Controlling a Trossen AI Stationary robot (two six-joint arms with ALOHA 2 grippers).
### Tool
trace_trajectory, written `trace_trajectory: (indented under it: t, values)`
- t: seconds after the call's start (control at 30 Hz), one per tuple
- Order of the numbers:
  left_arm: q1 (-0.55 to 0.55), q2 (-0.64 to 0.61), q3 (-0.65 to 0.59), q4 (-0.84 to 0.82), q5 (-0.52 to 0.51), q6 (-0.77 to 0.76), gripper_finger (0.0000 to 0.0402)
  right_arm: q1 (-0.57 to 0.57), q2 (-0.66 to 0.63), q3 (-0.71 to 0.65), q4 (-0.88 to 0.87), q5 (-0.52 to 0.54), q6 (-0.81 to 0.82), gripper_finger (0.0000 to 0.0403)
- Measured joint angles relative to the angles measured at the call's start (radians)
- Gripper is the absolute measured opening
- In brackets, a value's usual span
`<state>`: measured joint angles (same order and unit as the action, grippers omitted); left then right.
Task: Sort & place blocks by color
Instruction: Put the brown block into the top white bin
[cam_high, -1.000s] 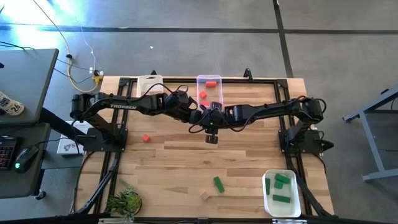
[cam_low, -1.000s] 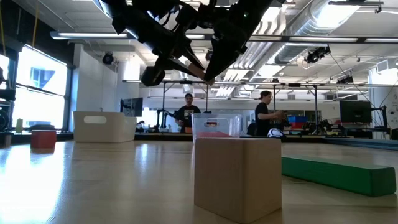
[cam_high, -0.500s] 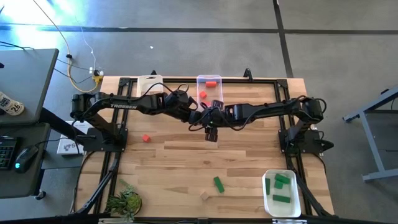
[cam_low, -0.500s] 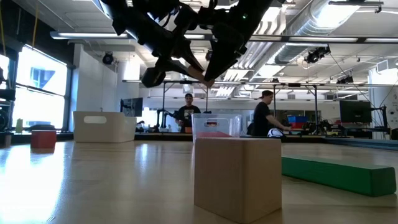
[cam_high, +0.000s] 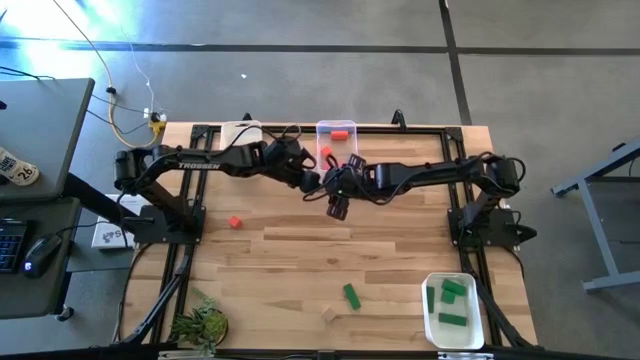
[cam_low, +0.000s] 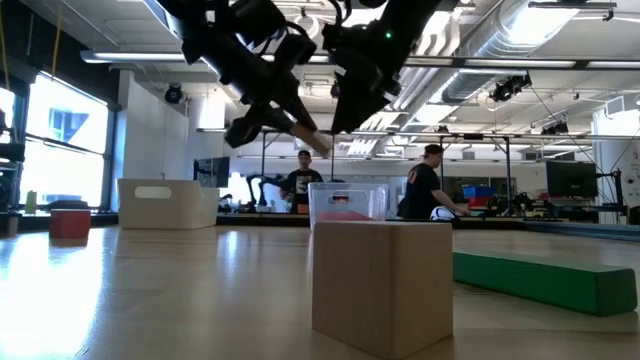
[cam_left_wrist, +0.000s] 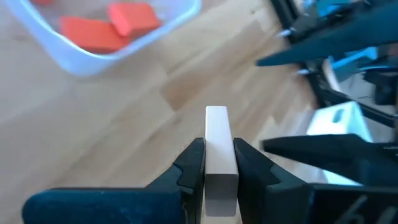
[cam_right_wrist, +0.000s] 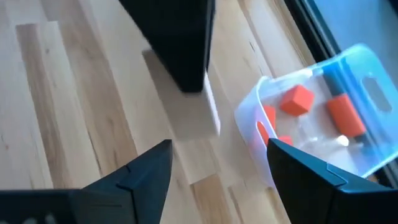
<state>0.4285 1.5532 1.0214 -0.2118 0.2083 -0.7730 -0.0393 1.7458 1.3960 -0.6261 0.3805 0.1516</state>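
High view: left gripper (cam_high: 318, 181) and right gripper (cam_high: 338, 200) meet mid-table, just in front of the clear bin (cam_high: 337, 146) w/ red blocks (cam_high: 340, 133). Red cube (cam_high: 234, 222), green bar (cam_high: 351, 296) and wood cube (cam_high: 328, 314) lie loose, well away from the bin; white bin (cam_high: 451, 312) holds green blocks.

Low view: both arms hang above the table; wood cube nearest the camera, clear bin behind it.

Left wrist: left fingers (cam_left_wrist: 191, 163) clamped on a pale wood bar (cam_left_wrist: 219, 157), the bin's corner beyond.

Right wrist: right gripper's jaws spread wide, empty, the bar (cam_right_wrist: 200, 116) ahead, near the bin.
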Motion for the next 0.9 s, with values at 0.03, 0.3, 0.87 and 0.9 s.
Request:
trace_trajectory:
  t: [0.03,0.3,0.87,0.9]
  values:
    - [0.013,0.0,0.0,-0.011,-0.004,0.015,0.0043,-0.003,0.0,0.0,-0.006,-0.007,0.024,0.0248]
    - [0.156,-0.001,0.0,-0.097,-0.02,0.133,0.0044,-0.008,0.0,0.0,-0.036,-0.032,0.076,0.0248]
    - [0.395,-0.186,0.001,-0.455,-0.345,0.375,0.0044,-0.034,0.0,-0.002,-0.036,-0.041,0.14,0.0248]
    - [0.403,-0.194,0.001,-0.481,-0.379,0.388,0.0044,-0.034,0.0,-0.002,-0.036,-0.041,0.143,0.0248]
